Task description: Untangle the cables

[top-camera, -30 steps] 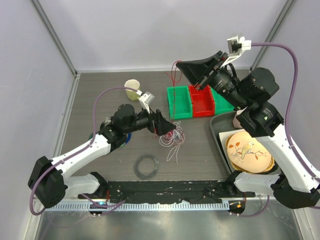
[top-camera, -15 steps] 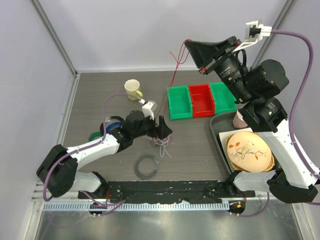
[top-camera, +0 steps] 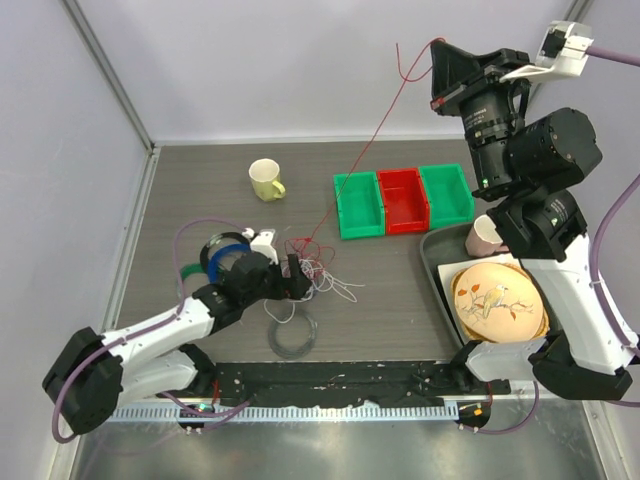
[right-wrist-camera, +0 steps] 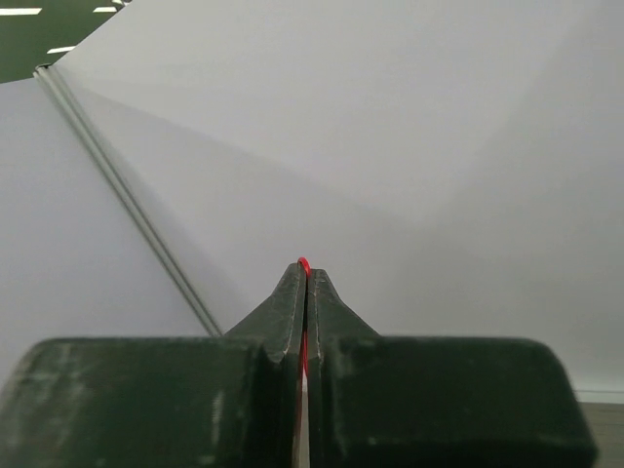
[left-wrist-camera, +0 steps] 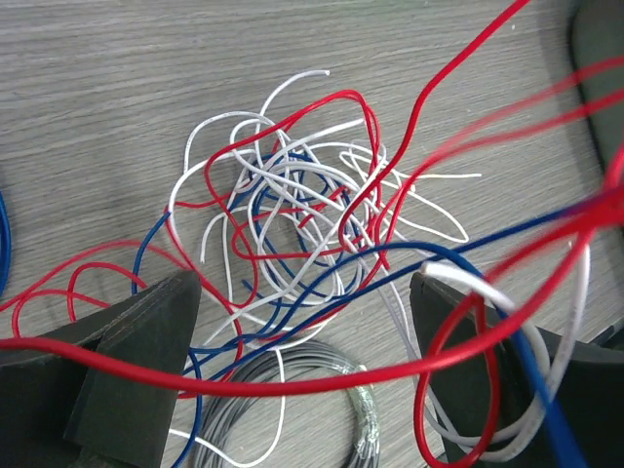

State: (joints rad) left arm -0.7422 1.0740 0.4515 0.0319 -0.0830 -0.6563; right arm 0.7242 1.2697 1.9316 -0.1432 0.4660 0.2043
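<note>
Your right hand, clamped on the red cable, holds it taut, slanting down-left to the tangle on the worktop, beside your open left hand.

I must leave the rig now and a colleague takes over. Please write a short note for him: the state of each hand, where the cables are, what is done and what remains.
Right hand: raised high over the back of the table, shut on one red cable, which runs at a slant down-left to the tangle.
Left hand: low at the tangle, open, with strands lying across its fingers.
Cables: white, red and blue strands are looped together on the table, beside the grey coiled ring.
Done: one red cable is partly drawn out.
Left: free it fully, then separate the others.
</note>
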